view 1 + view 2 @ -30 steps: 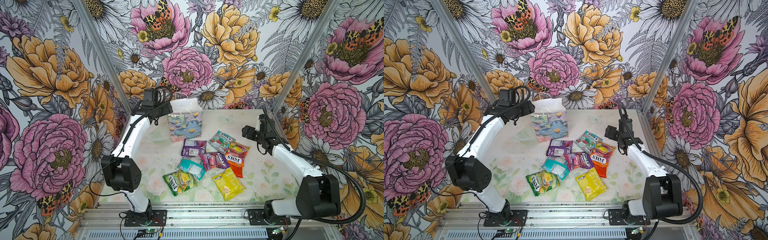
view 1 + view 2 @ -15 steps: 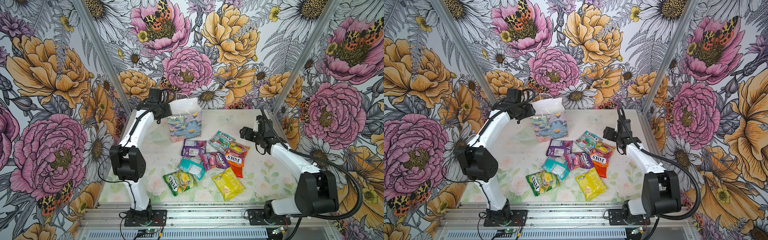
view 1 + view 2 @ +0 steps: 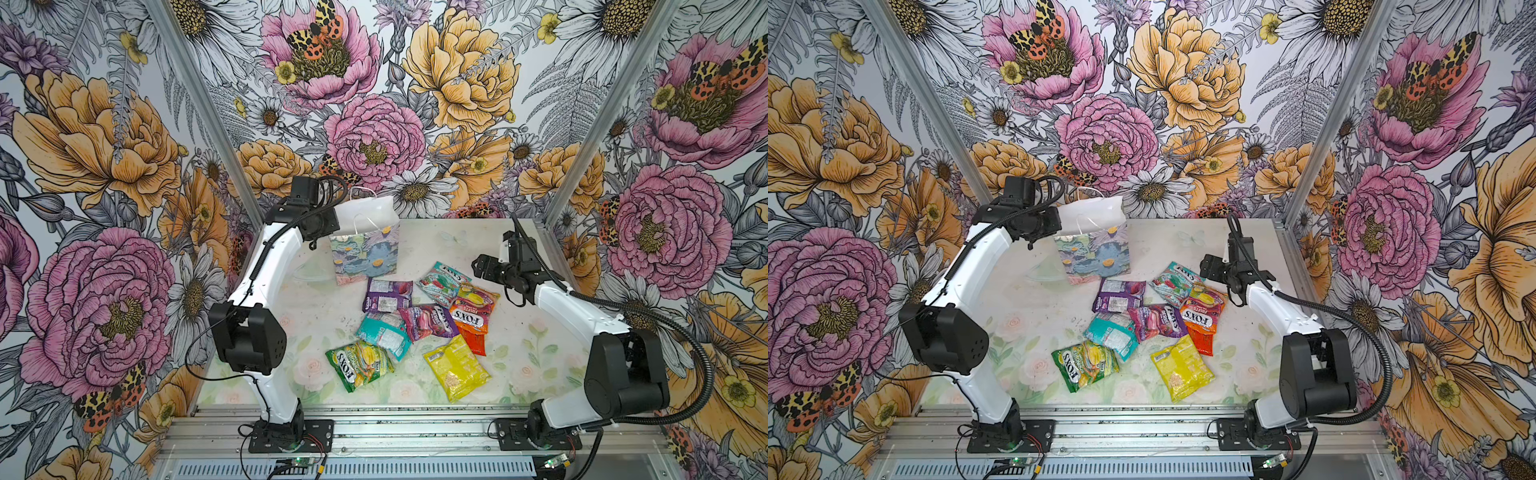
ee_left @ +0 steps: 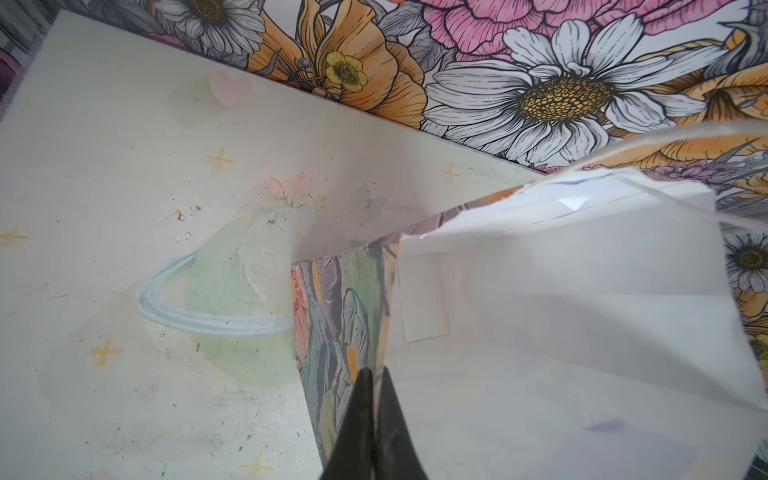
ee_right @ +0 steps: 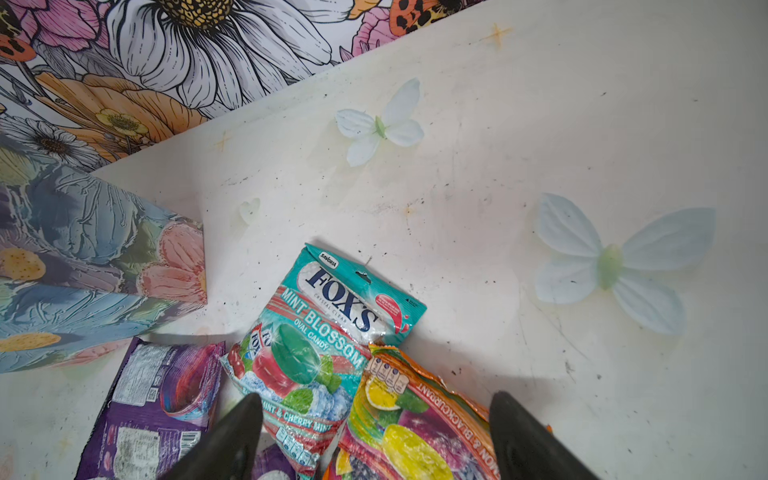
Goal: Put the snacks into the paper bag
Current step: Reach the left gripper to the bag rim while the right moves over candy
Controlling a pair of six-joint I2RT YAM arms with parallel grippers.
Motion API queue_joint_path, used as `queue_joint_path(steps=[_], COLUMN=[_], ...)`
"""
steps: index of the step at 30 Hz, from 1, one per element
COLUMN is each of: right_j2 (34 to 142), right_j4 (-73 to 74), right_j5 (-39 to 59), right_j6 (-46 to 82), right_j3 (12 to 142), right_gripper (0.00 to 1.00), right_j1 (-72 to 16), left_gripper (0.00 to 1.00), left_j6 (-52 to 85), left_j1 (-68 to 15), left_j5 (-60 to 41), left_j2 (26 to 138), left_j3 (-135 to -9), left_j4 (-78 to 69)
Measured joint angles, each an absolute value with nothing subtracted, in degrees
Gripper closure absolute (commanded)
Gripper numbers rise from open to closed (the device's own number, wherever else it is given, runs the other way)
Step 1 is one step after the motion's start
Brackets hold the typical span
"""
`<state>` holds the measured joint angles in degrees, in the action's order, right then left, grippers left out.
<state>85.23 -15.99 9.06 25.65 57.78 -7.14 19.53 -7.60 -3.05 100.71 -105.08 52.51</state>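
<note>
Left gripper (image 4: 375,376): its jaws are pressing fully together, pinching the side edge of the paper bag (image 4: 540,291) at the rim. One finger is lying on the printed outside, the other on the white inside.
Reason for that hold: it is probably bracing the light bag and keeping the mouth spread, so packets can drop in without tipping it.
Paper bag: it is standing upright at the back of the table (image 3: 519,332), left of centre, with its mouth gaping upward. It is looking empty, though its floor is blurred in the left wrist view.
Right gripper (image 5: 374,409): its jaws are standing wide apart and gripping nothing. It is hovering above the mint packet (image 5: 328,328) and the orange fruit packet (image 5: 415,415), which are overlapping beneath it.
Snacks: all are lying loose on the table in front of the bag and to its right. The purple packet (image 3: 388,295) is sitting nearest the bag; the green packet (image 3: 359,363) and yellow packet (image 3: 455,365) are lying nearest the front.
Step in hand: the right arm seems to be lining up a first pick, likely the mint packet.
Risk: crinkly film could be slipping, and two overlapping packets may be lifting together.
</note>
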Motion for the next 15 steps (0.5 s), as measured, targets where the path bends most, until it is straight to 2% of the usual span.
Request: queue_joint_path(steps=[7, 15], right_j2=[87.37, 89.08], right_j4=[-16.03, -16.03], right_j5=[10.39, 11.64], right_j6=[25.65, 25.65], right_j3=[58.89, 60.88], right_gripper=[0.14, 0.14], right_j1=[-8.21, -9.56], left_gripper=[1.00, 1.00], left_j6=[20.01, 22.59], left_j1=[-6.22, -4.73], left_j5=[-2.59, -1.91], left_j2=[93.30, 84.07], left_j3=[-99.98, -85.49], left_j4=[52.49, 52.49])
